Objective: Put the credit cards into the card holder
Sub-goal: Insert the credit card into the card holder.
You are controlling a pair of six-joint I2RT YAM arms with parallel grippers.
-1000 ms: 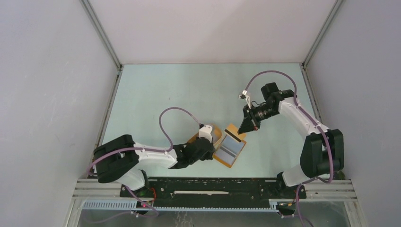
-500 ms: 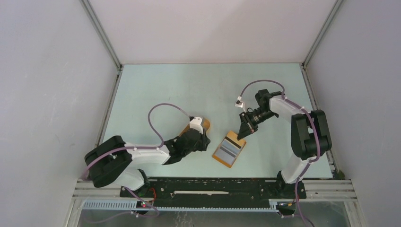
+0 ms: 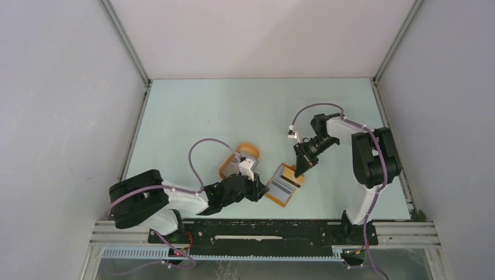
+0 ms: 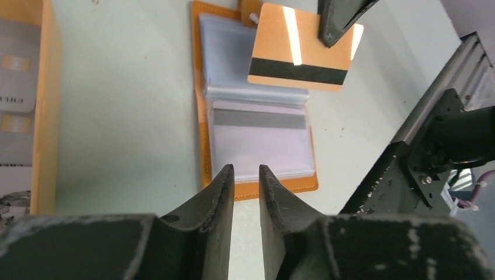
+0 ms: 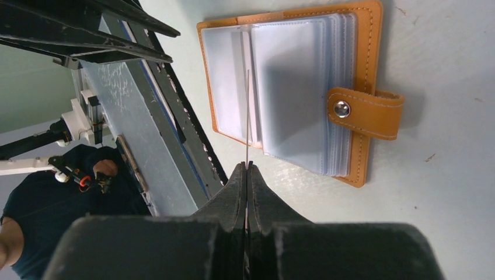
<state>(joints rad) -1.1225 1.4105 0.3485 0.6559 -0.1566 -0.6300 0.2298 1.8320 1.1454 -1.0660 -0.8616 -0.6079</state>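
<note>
Above the open card holder, the right gripper clamps a credit card by its edge.
Likely thin, stiff, slick, so an edge grip suits; left gripper slightly parted, empty.

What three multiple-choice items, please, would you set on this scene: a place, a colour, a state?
1. Where is the open orange-tan folding wallet? A on a shelf; B flat on the pale green table; C in mid-air.
2. What colour is the thin glossy card in the right tool? A blue; B green; C orange-gold, black stripe.
3. How is the left tool? A slightly open, empty; B shut on a card; C shut on the wallet.
Answers: B, the top view shows it lying there; C, the left wrist view shows that face; A, its fingers stand apart around nothing.
</note>
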